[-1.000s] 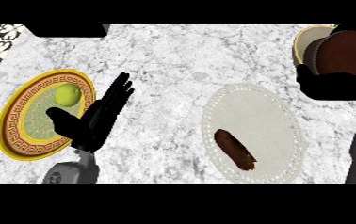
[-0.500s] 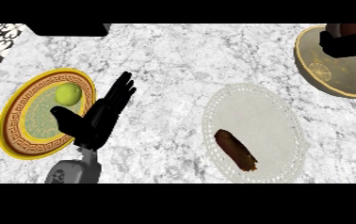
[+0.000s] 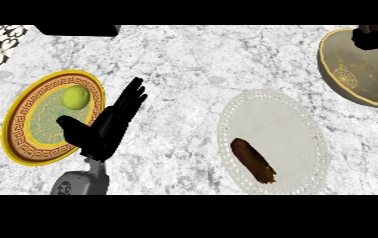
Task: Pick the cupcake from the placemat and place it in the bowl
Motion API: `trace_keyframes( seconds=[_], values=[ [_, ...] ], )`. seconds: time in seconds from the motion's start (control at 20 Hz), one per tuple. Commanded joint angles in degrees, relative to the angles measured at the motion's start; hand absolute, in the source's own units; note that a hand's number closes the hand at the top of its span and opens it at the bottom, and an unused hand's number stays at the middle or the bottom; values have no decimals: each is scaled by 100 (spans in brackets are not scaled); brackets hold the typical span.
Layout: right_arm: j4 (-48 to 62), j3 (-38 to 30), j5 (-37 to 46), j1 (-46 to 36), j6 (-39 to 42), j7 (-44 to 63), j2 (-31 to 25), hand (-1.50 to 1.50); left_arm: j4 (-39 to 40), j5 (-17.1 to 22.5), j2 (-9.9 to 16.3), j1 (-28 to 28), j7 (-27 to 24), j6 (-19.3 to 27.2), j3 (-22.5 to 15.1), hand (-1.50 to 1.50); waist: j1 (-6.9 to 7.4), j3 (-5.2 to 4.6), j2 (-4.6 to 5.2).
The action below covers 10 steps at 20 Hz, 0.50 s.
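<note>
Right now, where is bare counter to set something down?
Bare counter lies between the left hand and the placemat, and above the placemat. Crowded: the plate at left, the bowl at upper right.

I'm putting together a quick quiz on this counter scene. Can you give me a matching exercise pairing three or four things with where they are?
Things:
1. green fruit
2. brown pastry
3. bowl
4. left hand

Places:
A. upper right edge of the view
B. on the white placemat
C. on the gold-rimmed plate
D. open, beside the plate's right rim

Pairs: 1-C, 2-B, 3-A, 4-D
</note>
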Motion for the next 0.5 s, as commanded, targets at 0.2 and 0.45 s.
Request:
trace_keyframes(
  seconds=[0.2,0.45],
  values=[
    [2626,-288,268,-642,-439,-78,-404,150,-86,12,-45,-205,159,1,-54,0,162,8,71],
    [3625,-749,-71,-931,-984,-526,-569,-150,49,-48,-55,2,-104,-39,-118,0,188,12,83]
  ],
)
